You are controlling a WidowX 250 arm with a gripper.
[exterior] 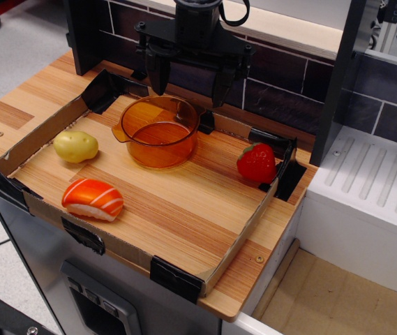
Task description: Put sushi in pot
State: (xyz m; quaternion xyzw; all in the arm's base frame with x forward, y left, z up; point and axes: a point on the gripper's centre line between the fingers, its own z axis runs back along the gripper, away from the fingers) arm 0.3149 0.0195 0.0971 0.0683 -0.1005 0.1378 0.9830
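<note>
The sushi (93,199) is a toy salmon nigiri with an orange top, white stripes and a white rice base. It lies at the front left of the wooden tray floor. The pot (158,130) is a round translucent amber pot with a small handle tab on its left; it stands empty at the back middle of the tray. My black gripper (190,82) hangs open and empty above the pot's far rim, well apart from the sushi.
A yellow potato (75,146) lies left of the pot. A red strawberry (257,162) sits at the tray's right side. A low cardboard wall (240,237) with black tape corners rings the wooden surface. A dark tiled wall stands behind, a white drainer (379,181) to the right.
</note>
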